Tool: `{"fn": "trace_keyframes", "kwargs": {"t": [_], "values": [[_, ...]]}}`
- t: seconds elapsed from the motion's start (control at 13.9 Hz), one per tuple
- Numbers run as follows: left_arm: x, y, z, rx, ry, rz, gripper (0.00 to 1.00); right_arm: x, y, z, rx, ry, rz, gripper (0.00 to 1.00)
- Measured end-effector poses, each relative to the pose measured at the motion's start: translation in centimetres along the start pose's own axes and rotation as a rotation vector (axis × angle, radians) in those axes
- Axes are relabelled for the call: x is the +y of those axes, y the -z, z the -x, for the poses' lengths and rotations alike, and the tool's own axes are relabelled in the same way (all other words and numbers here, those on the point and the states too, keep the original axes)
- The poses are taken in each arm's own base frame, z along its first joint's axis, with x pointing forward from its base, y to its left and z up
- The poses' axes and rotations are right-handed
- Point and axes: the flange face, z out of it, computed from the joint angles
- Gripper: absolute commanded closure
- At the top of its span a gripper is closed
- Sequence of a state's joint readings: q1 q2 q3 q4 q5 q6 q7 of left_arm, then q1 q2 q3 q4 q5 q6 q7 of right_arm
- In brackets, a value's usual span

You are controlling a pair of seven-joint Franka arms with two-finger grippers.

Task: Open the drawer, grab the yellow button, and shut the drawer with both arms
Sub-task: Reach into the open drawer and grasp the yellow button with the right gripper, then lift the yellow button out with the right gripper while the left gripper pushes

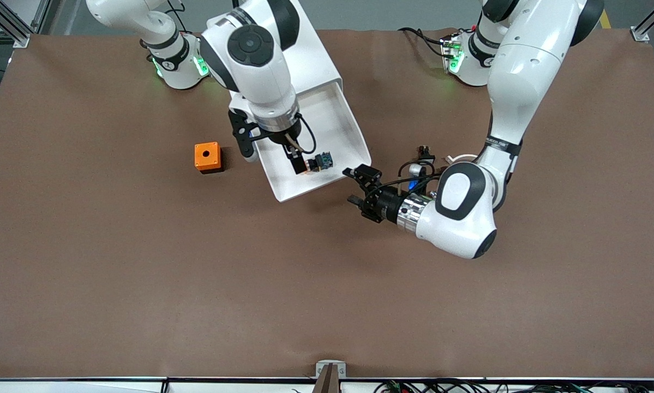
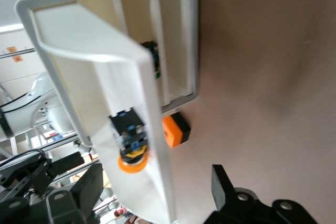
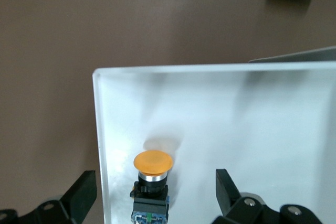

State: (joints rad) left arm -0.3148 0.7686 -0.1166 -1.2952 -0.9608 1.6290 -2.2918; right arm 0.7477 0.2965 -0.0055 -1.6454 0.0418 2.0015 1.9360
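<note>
Brown table (image 1: pixel 141 273), button (image 1: pixel 320 161) in drawer (image 1: pixel 344 126)

Drawer (image 1: pixel 335 117): pulled out, open on top; walls and front panel fence the button (image 1: pixel 319 161).
Right gripper (image 1: pixel 272 155): over the drawer, fingers spread, one each side of the button.
Left gripper (image 1: pixel 359 191): open, just beside the drawer's front corner.
Orange box (image 1: pixel 207 157): near the drawer, toward the right arm's end.
Table (image 1: pixel 196 284): open space nearer the front camera.

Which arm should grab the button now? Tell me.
Right. The right gripper is open over the pulled-out drawer, fingers either side of the button. The left gripper, also open, sits outside the drawer's front corner, beside it rather than above the button.
</note>
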Motion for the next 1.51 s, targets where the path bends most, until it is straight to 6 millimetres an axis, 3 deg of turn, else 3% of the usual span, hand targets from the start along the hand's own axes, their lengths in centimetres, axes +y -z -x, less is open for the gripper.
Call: {"fn": "trace_keyframes", "kwargs": {"t": [0.22, 0.57, 0.79, 0.93, 1.01, 1.29, 1.51], "values": [[1.0, 1.5, -1.0, 0.045, -0.037, 0.060, 0.00, -0.4, -2.0, 2.0, 0.008, -0.030, 0.005, 0.00], [1.4, 3.7, -1.4, 0.137, -0.168, 0.167, 0.00, -1.5, -4.7, 2.8, 0.018, -0.043, 0.028, 0.00], [1.1, 4.5, -1.6, 0.230, -0.332, 0.227, 0.00, -1.4, -4.9, 3.4, 0.015, -0.037, 0.031, 0.47], [0.0, 5.5, -1.3, 0.276, -0.454, 0.258, 0.00, -1.2, -4.8, 4.0, 0.009, -0.031, 0.031, 0.96], [-0.7, 6.1, -1.1, 0.296, -0.522, 0.270, 0.00, -1.1, -4.8, 4.2, 0.007, -0.029, 0.032, 1.00], [-3.1, 7.1, -0.8, 0.494, -0.855, 0.306, 0.00, -0.4, -4.7, 5.6, 0.006, -0.007, 0.033, 1.00], [-4.3, 5.4, -0.3, 0.663, -1.078, 0.275, 0.00, -0.7, -3.5, 5.7, 0.008, 0.020, 0.035, 1.00]]}}
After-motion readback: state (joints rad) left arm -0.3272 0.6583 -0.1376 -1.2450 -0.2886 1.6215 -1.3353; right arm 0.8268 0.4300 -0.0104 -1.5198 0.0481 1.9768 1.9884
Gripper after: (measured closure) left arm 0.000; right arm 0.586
